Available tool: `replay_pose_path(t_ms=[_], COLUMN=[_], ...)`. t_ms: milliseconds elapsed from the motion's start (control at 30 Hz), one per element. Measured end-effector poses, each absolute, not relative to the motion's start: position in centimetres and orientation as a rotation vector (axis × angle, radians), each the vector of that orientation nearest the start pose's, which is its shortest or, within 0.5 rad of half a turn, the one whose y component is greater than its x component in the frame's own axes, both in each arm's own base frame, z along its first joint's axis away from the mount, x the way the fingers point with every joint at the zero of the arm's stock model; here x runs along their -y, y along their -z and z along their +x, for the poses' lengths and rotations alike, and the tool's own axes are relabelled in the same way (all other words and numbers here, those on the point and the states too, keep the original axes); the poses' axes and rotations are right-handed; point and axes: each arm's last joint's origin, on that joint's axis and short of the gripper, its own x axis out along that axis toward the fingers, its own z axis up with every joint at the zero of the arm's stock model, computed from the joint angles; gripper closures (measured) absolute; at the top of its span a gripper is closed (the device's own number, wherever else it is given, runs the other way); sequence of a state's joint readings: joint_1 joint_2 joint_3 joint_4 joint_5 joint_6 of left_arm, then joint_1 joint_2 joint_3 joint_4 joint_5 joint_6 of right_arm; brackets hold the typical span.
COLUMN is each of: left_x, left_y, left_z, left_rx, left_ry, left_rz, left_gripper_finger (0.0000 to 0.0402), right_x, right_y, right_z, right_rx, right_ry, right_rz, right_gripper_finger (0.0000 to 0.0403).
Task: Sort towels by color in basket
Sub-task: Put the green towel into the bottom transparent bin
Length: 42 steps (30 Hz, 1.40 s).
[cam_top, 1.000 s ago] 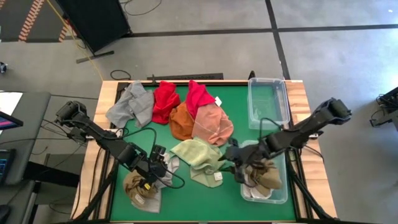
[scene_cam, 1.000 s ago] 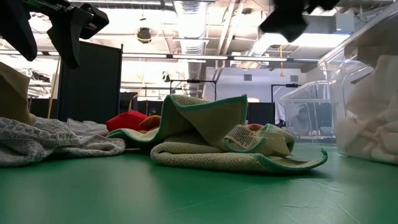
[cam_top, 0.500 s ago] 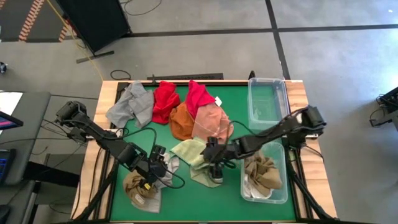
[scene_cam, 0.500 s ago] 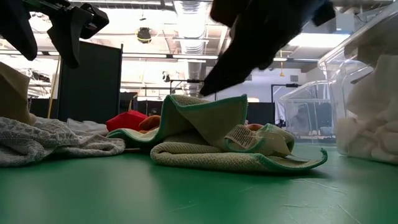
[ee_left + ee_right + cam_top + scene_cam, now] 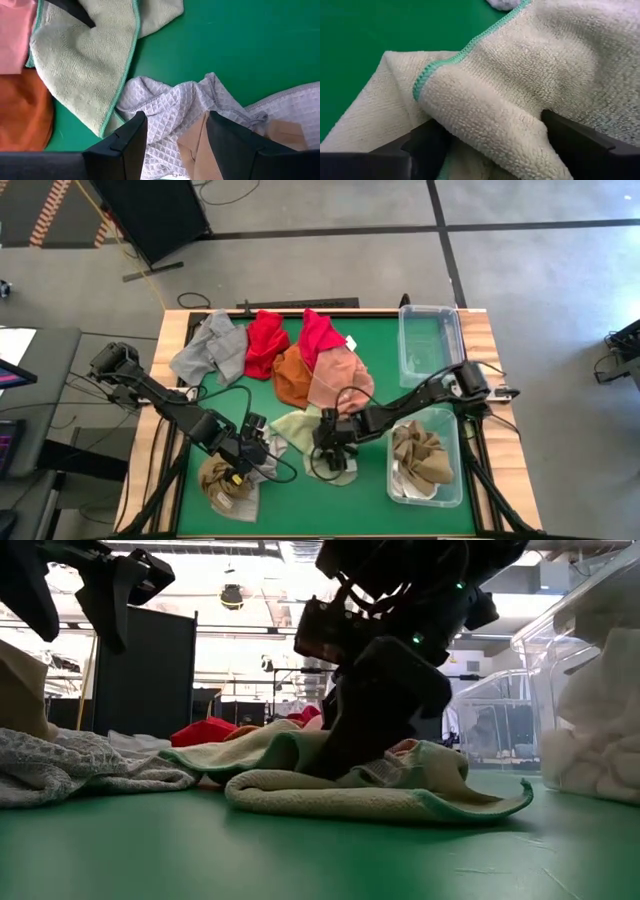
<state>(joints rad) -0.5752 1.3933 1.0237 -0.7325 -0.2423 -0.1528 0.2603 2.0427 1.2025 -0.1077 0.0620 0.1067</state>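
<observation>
No writing can be read anywhere; a small white tag shows at the edge of the second red towel, but its print is too small to make out.

Two clear plastic bins stand along the right side of the green table. The far bin looks empty. The near bin holds a crumpled tan-brown towel with white cloth under it.

The right gripper is down on the pale green towel in the middle of the table, its fingers spread wide with a green-edged fold of the terry cloth bunched between them; whether they are already pinching it is hard to say from the wrist view. The left gripper hangs low over the near left corner, jaws partly apart and gripping nothing, above another tan-brown towel that lies on a white-checked towel.

The rest of the towels sit across the far half: a grey towel at the left, a red towel beside it, then an orange towel and a pink towel overlapping near the centre.
</observation>
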Motion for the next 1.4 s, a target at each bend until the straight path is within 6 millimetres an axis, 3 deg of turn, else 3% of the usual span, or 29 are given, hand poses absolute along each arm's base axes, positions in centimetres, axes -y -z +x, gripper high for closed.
replay_pose_path(t_ms=[200, 500, 700, 967, 1133, 1400], left_x=[13.7, 13.7, 13.7, 13.8, 13.8, 13.8], left_y=[-23.3, -23.2, -23.1, -23.2, -23.2, -23.2], left_z=[22.5, 22.5, 22.5, 22.5, 22.5, 22.5], left_rx=[-1.049, -1.045, -1.047, -1.042, -1.040, -1.040], left_ry=[0.216, 0.212, 0.212, 0.213, 0.214, 0.213], left_rz=[0.309, 0.301, 0.301, 0.299, 0.298, 0.296], left_gripper_finger=[0.0209, 0.0209, 0.0209, 0.0209, 0.0209, 0.0209], right_x=[-11.2, -11.7, -12.9, -14.6, -15.4, -16.1], right_y=[-12.0, -13.1, -16.2, -24.8, -30.1, -35.2], right_z=[38.7, 38.4, 38.8, 37.2, 34.0, 27.1], right_rx=[-0.955, -0.972, -1.019, -0.905, -0.811, -0.784], right_ry=[-0.137, -0.167, -0.208, -0.123, -0.035, -0.004], right_rz=[-0.041, -0.046, -0.110, -0.239, -0.261, -0.171], right_gripper_finger=[0.0148, 0.0357, 0.0358, 0.0358, 0.0358, 0.0358])
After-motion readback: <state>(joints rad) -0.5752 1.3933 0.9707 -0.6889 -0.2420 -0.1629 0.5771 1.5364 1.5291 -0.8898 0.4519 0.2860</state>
